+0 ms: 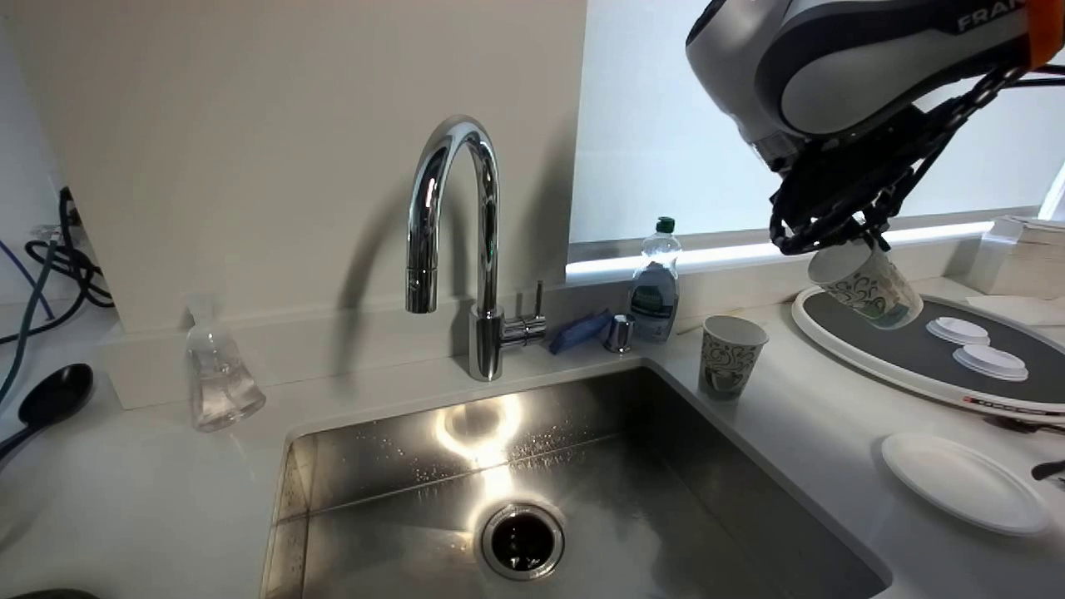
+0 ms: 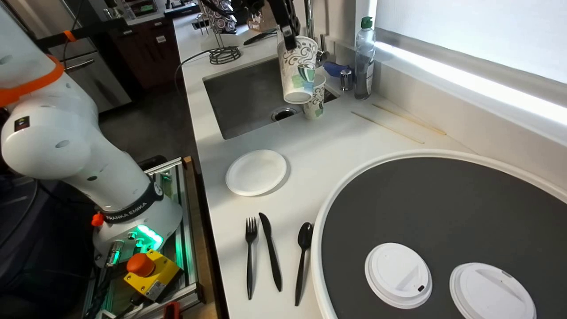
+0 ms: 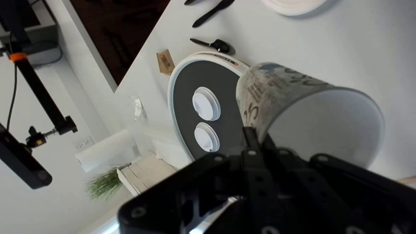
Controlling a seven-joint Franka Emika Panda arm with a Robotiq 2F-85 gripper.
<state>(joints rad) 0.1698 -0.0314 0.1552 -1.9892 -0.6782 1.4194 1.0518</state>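
The gripper (image 3: pixel 259 134) pinches a cup (image 2: pixel 297 73) by its rim, holding it tilted above the counter (image 2: pixel 305 146). From there, in an exterior view, the bottle (image 2: pixel 364 66) stands at 3 o'clock, the other cup (image 2: pixel 318 99) at 5, partly behind the held one and just beside the sink (image 2: pixel 239 106), which spreads out at 8. A stretch of counter runs between the plate (image 2: pixel 256 173) at 7 o'clock and the raised rim of the tray (image 2: pixel 421 199) at 5, while the counter's edge passes close by the plate's 9 o'clock side.
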